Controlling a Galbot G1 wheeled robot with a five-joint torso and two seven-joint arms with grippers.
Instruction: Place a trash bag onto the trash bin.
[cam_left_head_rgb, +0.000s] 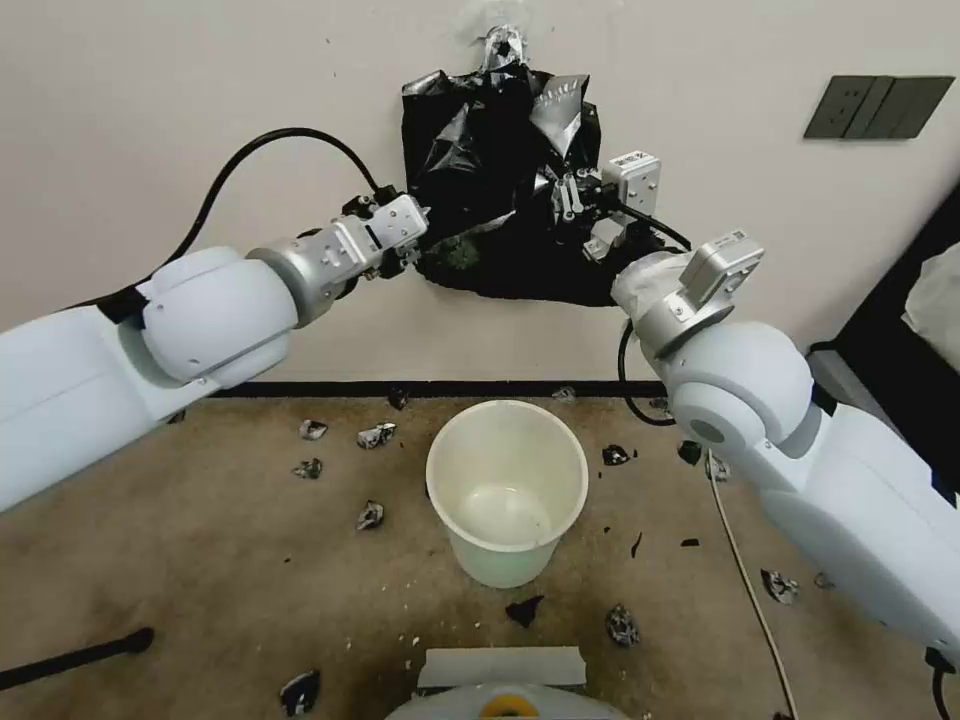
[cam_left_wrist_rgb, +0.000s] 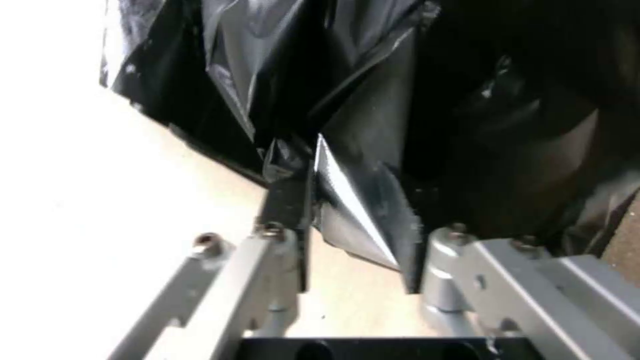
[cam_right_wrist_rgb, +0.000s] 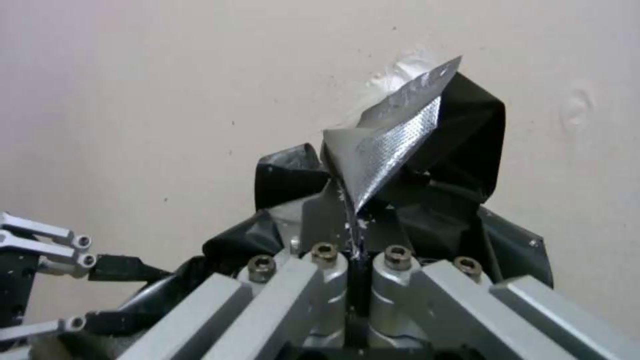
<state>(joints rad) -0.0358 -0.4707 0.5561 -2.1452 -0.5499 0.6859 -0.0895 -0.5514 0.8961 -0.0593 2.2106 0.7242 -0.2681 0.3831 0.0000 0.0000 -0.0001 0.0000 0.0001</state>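
The crinkled glossy black plastic trash bag (cam_left_head_rgb: 500, 190) hangs vertically on the wall; my right gripper (cam_right_wrist_rgb: 357, 260) pinches it closed, my left gripper (cam_left_wrist_rgb: 353, 240) gapes around its edge.

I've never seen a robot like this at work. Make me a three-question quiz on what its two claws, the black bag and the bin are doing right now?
1. True or false: the trash bag already lines the trash bin.
2. Which gripper is clamped shut on the bag? A) left B) right C) both
3. Fill in: the bin stands on the ____, with nothing inside it.

Key
1. False. The bag hangs against the wall above the bin.
2. B. The right gripper pinches a fold of plastic; the left gripper has its fingers apart around the bag's lower edge.
3. Floor.
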